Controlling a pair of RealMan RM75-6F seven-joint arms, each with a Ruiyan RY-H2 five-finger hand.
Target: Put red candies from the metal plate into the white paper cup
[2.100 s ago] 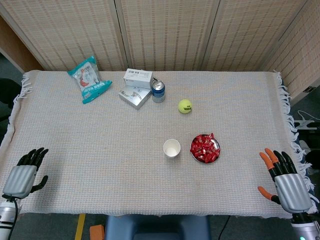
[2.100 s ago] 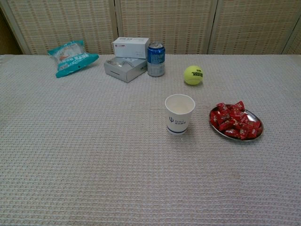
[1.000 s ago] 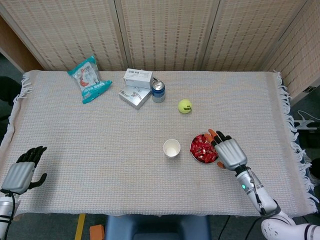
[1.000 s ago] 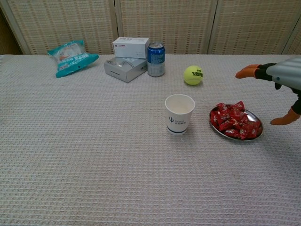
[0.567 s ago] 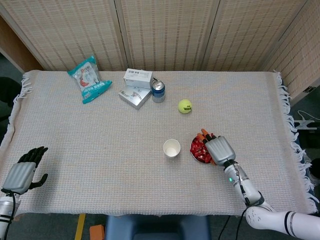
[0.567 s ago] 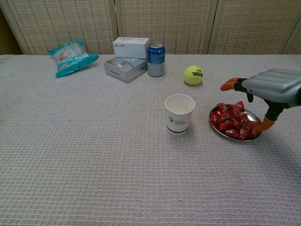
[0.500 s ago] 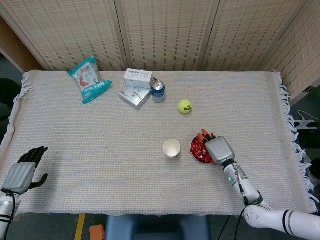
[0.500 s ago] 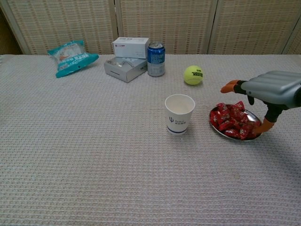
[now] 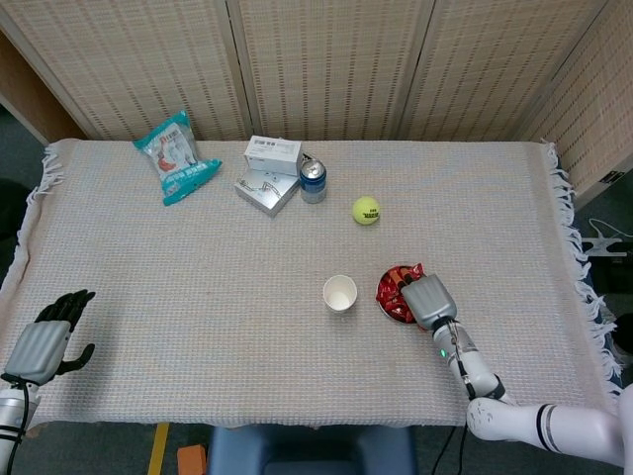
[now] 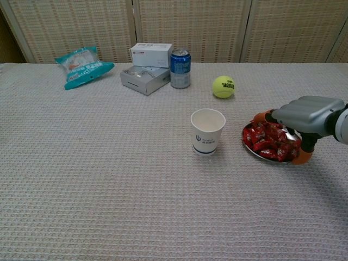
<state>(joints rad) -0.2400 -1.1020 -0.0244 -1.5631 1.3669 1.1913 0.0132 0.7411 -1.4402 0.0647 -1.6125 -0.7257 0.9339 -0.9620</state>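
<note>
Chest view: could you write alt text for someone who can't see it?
A grey robotic right hand reaches down onto a round metal plate heaped with red wrapped candies; a white paper cup stands just left of it on the woven tablecloth.

right hand (image 10: 305, 118): is coming in from the table's right edge and lowering onto the red candies (image 10: 267, 139); its palm is now lying low over the pile and its orange fingertips (image 10: 260, 117) are reaching down among the wrappers.
right thumb: is dropping to the near rim of the metal plate (image 10: 255, 154).
right arm: is stretching further over the table.
</note>
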